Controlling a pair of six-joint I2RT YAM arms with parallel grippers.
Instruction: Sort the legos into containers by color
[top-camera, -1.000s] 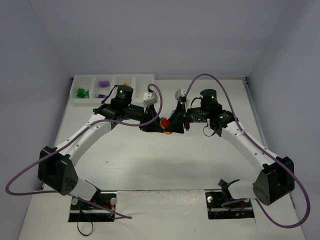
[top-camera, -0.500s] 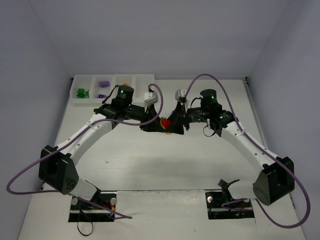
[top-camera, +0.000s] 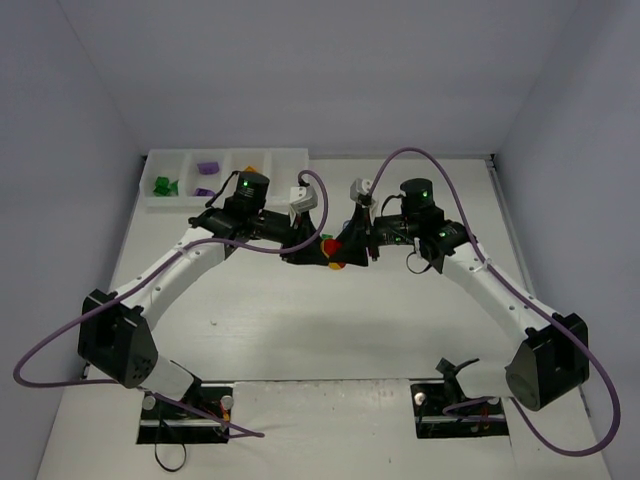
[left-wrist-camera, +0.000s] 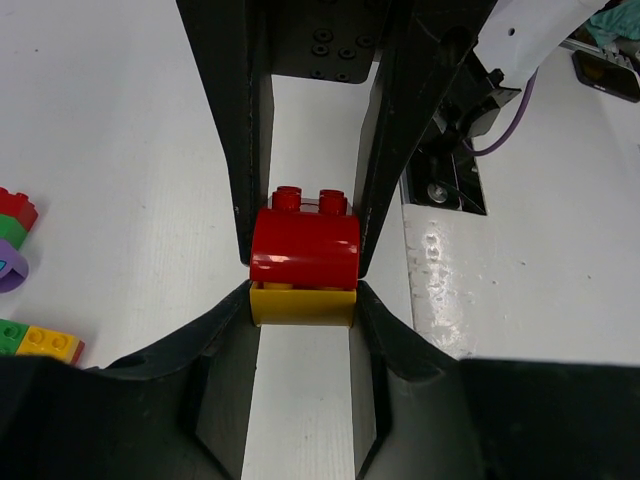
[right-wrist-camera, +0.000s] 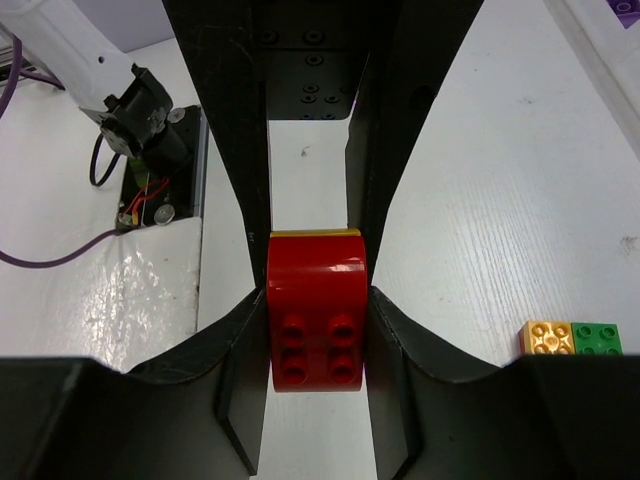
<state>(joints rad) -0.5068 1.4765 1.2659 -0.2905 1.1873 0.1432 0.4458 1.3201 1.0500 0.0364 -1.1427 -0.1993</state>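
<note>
Legos joined: right gripper pinches red brick, left gripper yellow brick, well apart from tray.

Legos sit between left tool and right tool.

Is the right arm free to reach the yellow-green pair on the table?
Probably not yet. The right gripper is shut on the red brick, joined to the yellow brick in the left gripper. The yellow-green pair itself lies uncovered.
</note>
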